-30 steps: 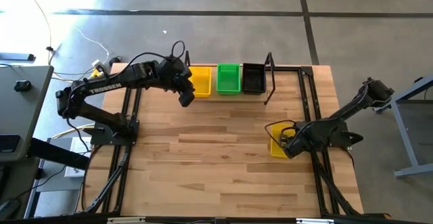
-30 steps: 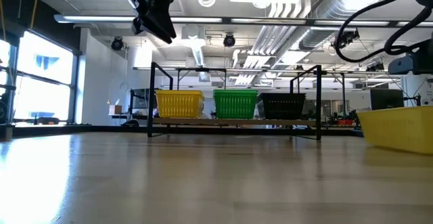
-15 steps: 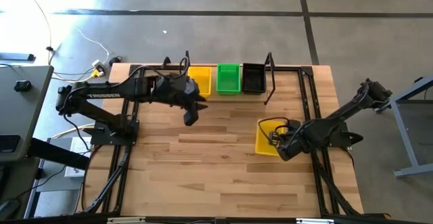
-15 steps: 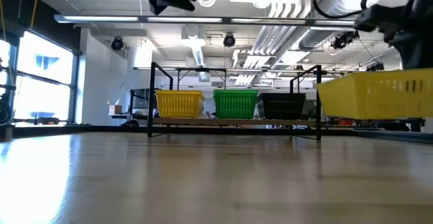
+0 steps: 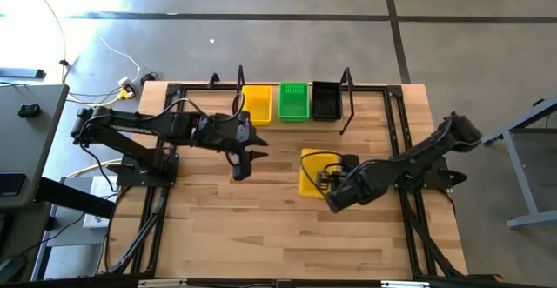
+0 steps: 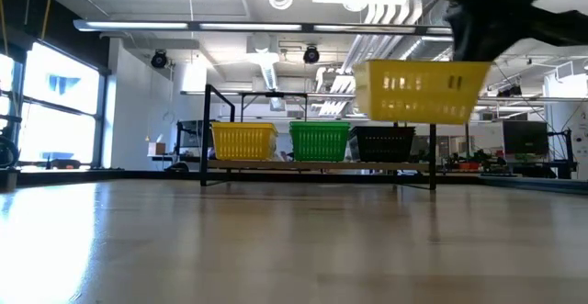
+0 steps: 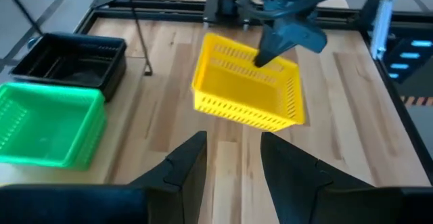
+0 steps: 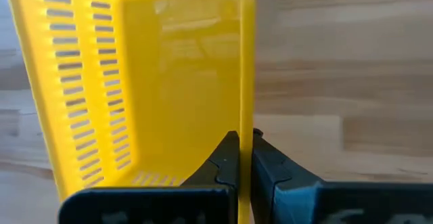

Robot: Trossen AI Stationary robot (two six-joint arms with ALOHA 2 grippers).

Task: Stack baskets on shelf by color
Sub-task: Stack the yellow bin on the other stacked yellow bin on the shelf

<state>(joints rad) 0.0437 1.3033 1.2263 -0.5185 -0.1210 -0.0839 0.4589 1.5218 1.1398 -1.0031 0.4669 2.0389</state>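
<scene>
Rim of a yellow basket [image 8: 135, 82], pinched between the closed jaws of the right gripper [image 8: 241, 158], one finger inside the wall and one outside. Basket [image 5: 315, 171] held clear above the tabletop [image 5: 261, 227], near mid-table, in front of the shelf [image 5: 348, 105]; slightly tilted in the low view. Slotted mesh sides, solid rim, empty interior. Its near end is cut off in the right wrist view; part of it lies under the arm from above. Left gripper [image 7: 233, 160]: jaws apart, empty, hanging above the tabletop just before the shelf's left end. On the shelf, side by side: yellow stack [image 5: 257, 103], green stack [image 5: 294, 101], black stack [image 5: 326, 100]; count per stack not discernible.
</scene>
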